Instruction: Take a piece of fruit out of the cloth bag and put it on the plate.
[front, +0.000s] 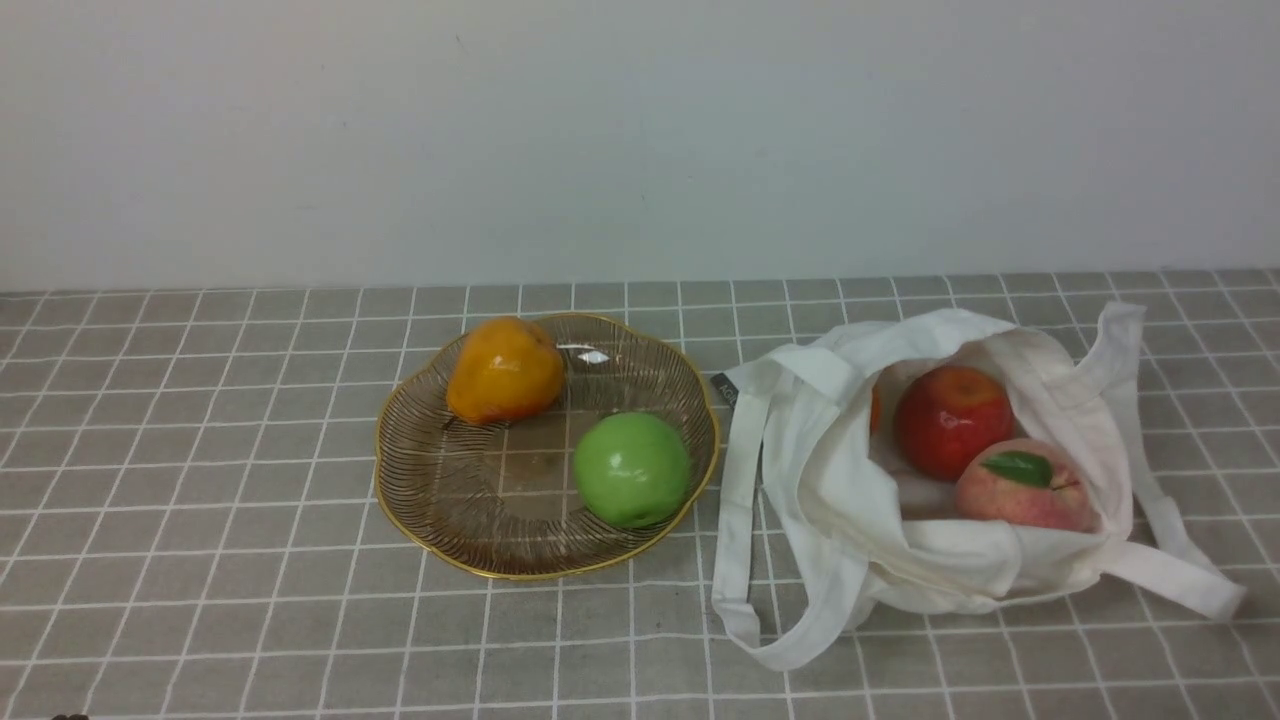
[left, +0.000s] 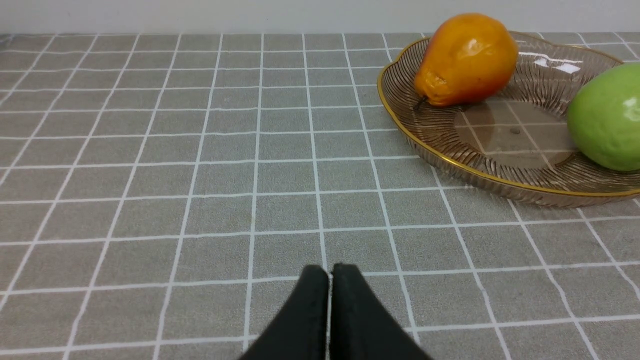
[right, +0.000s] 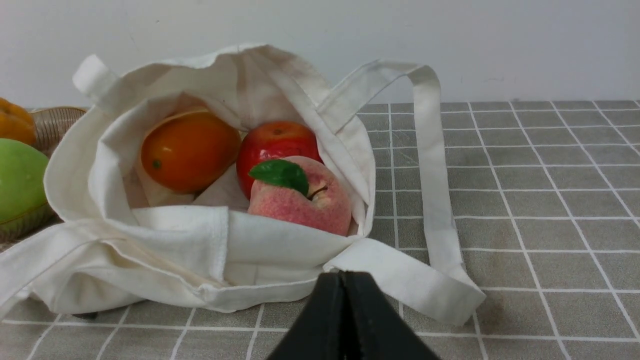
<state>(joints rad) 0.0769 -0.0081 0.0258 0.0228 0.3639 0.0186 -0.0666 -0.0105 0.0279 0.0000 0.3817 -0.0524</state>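
Note:
The green apple (front: 631, 468) lies on the amber ribbed plate (front: 440, 500), near its right rim, beside an orange-yellow pear (front: 503, 369). The white cloth bag (front: 830, 480) lies open to the plate's right. Neither gripper shows in the front view. In the left wrist view my left gripper (left: 329, 270) is shut and empty over the tablecloth, short of the plate (left: 450, 150), with the green apple (left: 607, 117) at the far edge. In the right wrist view my right gripper (right: 343, 275) is shut and empty just in front of the bag (right: 200, 245), by a strap (right: 400, 280).
Inside the bag lie a red apple (front: 953, 418), a pink peach with a green leaf (front: 1022, 487) and an orange fruit (right: 189, 150). The bag's straps (front: 740, 540) trail onto the grey checked tablecloth (front: 200, 500). A pale wall stands behind the table.

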